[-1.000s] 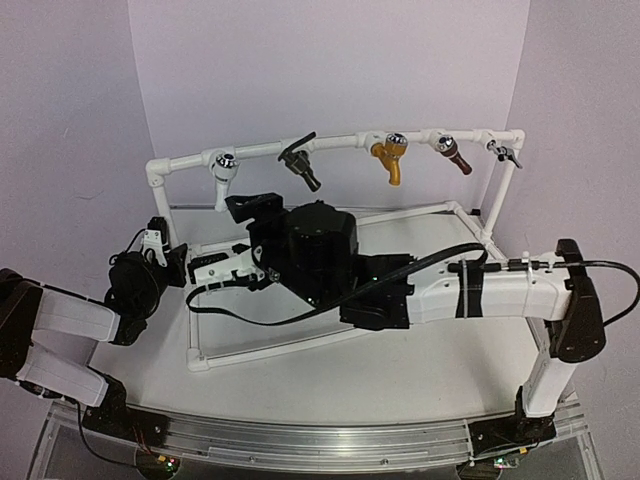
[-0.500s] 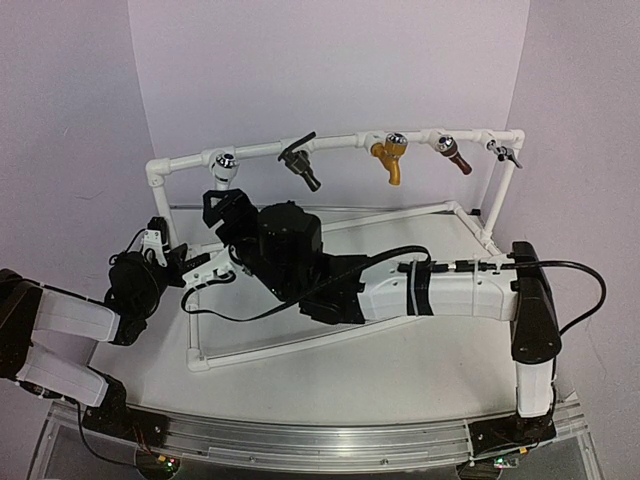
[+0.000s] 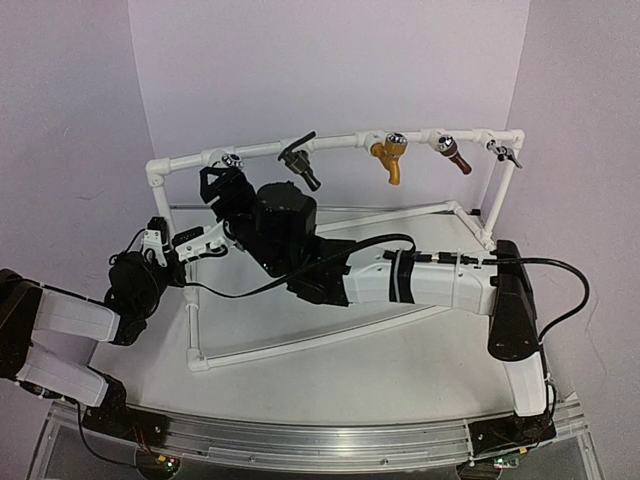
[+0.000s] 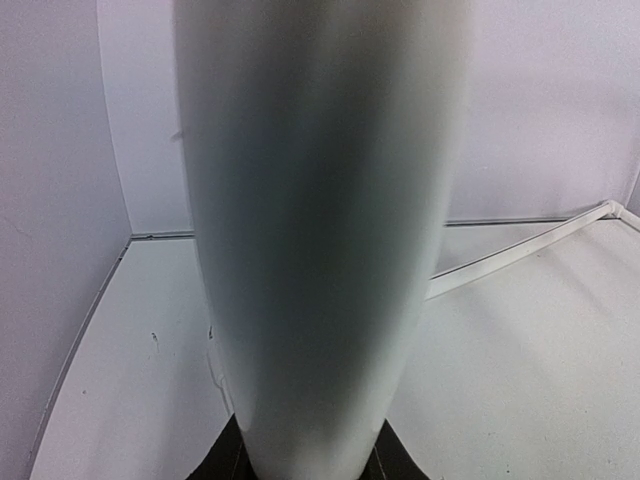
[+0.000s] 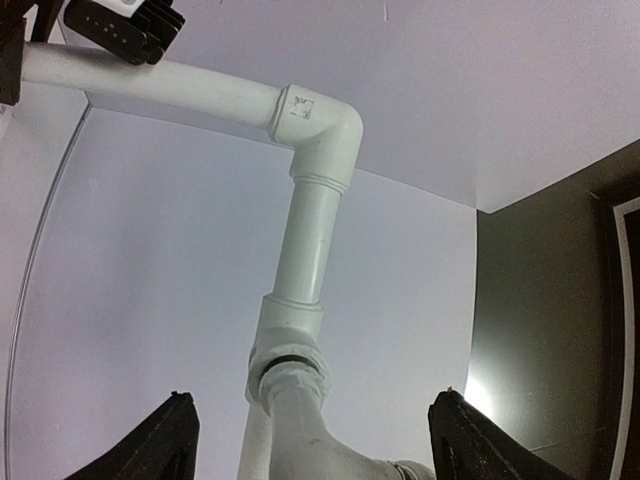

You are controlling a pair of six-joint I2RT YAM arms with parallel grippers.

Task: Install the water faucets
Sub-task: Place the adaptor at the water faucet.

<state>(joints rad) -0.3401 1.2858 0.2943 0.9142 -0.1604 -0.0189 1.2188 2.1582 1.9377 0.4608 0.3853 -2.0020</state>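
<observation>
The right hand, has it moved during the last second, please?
Yes: the right hand moved left and up-image along the pipe frame, to the white faucet.

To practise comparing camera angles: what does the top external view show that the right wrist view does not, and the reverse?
Only top external: the black faucet, the gold tap and the brown tap. Only right wrist: that the right gripper is open, with the white faucet between its jaws. Both: the pipe frame and its corner elbow.

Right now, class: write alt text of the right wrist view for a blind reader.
A white pipe runs from an elbow joint down the picture to a white faucet between the right gripper's two open black fingertips, which do not touch it.
</observation>
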